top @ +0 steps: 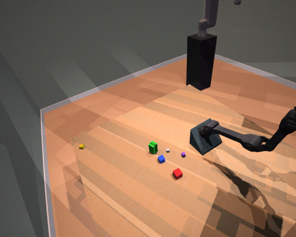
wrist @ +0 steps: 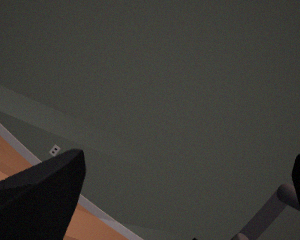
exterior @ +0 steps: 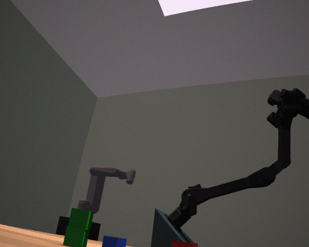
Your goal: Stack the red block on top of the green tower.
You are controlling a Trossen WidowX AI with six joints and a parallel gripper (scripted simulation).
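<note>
The red block [top: 177, 173] [exterior: 184, 244] lies on the wooden floor, apart from the other blocks; only its top edge shows in the exterior view. The green tower [top: 153, 147] [exterior: 78, 226] stands upright, two green blocks high, with nothing on top. The upper block looks slightly shifted on the lower one. My gripper [exterior: 271, 109] [wrist: 193, 164] is open and empty, with its fingers wide apart. It is raised high, to the right of the blocks in the exterior view. The wrist view shows no blocks, and the gripper lies largely out of frame in the top view.
A blue block [top: 161, 159] [exterior: 114, 241] lies between the tower and the red block. Small white [top: 167, 150], purple [top: 183, 154] and yellow [top: 82, 146] cubes lie around. My arm stands on a dark wedge base [top: 202, 145] [exterior: 159, 231]. Another arm stands on a black pedestal [top: 200, 62].
</note>
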